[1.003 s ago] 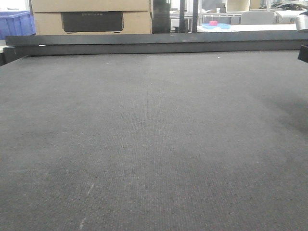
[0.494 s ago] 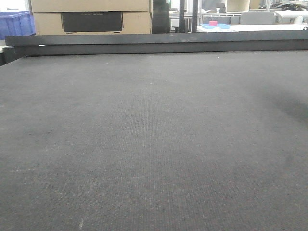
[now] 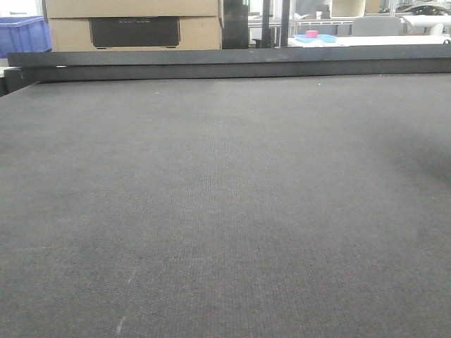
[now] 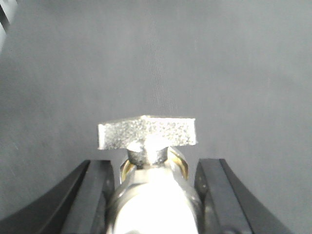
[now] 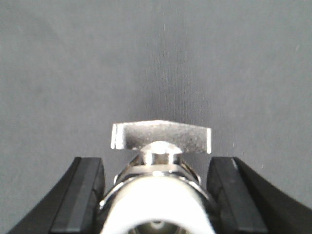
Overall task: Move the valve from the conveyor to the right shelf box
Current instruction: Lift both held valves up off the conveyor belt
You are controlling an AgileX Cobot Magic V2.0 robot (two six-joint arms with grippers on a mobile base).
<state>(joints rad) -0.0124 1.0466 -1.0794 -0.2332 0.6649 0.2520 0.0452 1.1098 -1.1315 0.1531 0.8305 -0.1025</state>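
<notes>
The conveyor (image 3: 225, 197) is a wide dark grey woven belt with a black bar (image 3: 225, 62) along its far edge, and nothing lies on it in the front view. Neither gripper shows there. In the left wrist view my left gripper (image 4: 156, 163) is shut on a silver valve (image 4: 146, 131), whose flat T-handle sticks out ahead of the black fingers (image 4: 95, 190). The right wrist view shows my right gripper (image 5: 155, 161) shut on a second silver valve (image 5: 161, 135) the same way. Grey belt (image 5: 156, 58) fills the background of both wrist views. The right shelf box is out of view.
Beyond the bar stand cardboard boxes (image 3: 134, 21) with a dark panel. A blue crate (image 3: 25, 34) is at the far left. At the back right a white table (image 3: 366, 40) carries a blue tray with a pink object (image 3: 312, 34).
A silver and black part of the right arm showed at the front view's upper right edge two seconds ago. It has left the view. The belt looks the same.
</notes>
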